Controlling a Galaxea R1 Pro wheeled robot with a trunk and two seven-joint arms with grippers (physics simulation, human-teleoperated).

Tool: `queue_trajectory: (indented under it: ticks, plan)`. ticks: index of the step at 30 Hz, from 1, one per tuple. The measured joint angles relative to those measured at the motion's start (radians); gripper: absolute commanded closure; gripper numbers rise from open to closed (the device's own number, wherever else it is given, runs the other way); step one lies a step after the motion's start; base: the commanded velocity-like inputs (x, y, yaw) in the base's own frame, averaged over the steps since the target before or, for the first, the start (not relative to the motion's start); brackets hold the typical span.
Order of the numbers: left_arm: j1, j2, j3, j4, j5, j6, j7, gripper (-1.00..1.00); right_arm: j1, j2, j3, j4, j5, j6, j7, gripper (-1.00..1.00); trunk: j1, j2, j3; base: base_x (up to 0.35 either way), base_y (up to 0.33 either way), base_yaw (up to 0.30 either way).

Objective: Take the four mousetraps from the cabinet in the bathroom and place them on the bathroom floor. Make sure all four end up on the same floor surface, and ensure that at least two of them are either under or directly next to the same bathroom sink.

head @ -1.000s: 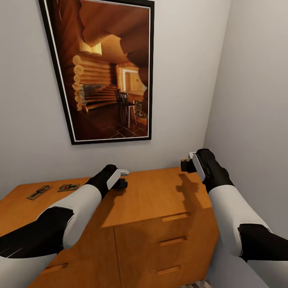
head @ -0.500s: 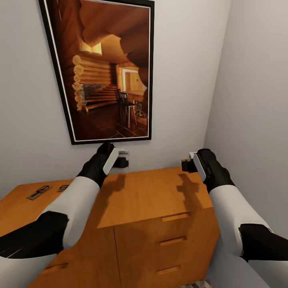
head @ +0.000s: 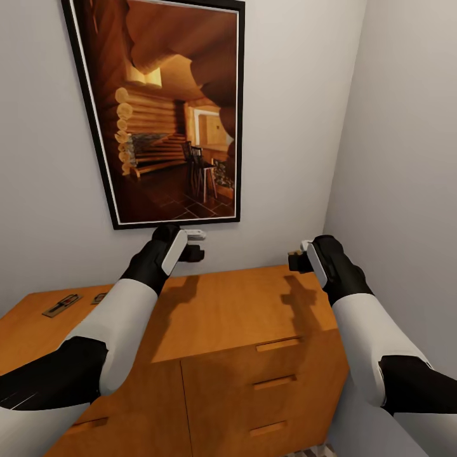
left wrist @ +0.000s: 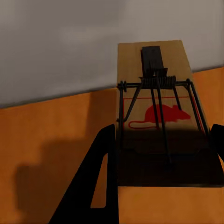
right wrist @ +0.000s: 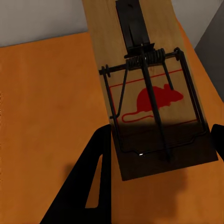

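My left gripper (head: 195, 245) is shut on a mousetrap (left wrist: 157, 112), held in the air above the back of the orange-brown cabinet (head: 241, 317), close to the wall. My right gripper (head: 294, 261) is shut on a second mousetrap (right wrist: 149, 95), also lifted over the cabinet top near its right end. Both wrist views show a brown board with wire parts and a red mouse mark between the black fingers (left wrist: 100, 186) (right wrist: 93, 182). Another mousetrap (head: 62, 304) lies flat on the cabinet's left end, and one more (head: 99, 297) beside it is partly hidden by my left forearm.
A large framed picture (head: 165, 114) hangs on the wall behind the cabinet. A side wall (head: 406, 158) stands close on the right of my right arm. Drawer fronts with slim handles (head: 276, 383) face me. A sliver of tiled floor (head: 317, 452) shows below.
My left gripper has risen off the cabinet top with its mousetrap and moved back toward the wall. My right gripper has stayed nearly still with its mousetrap.
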Motion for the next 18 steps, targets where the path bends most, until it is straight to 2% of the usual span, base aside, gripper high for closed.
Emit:
queue_trajectory:
  ticks: [12,18]
  plan:
    - [0.0,0.0,-0.001,0.003,0.0,0.003,0.0,1.0,0.0,0.0,0.0,0.001,-0.001,0.0,-0.004,1.0,0.0,0.0,0.0,-0.005,0.0,0.0]
    - [0.001,0.0,-0.001,0.003,0.0,0.003,-0.001,1.0,0.0,0.001,0.001,0.0,0.0,0.0,-0.005,1.0,0.001,0.0,0.0,-0.239,0.0,0.0]
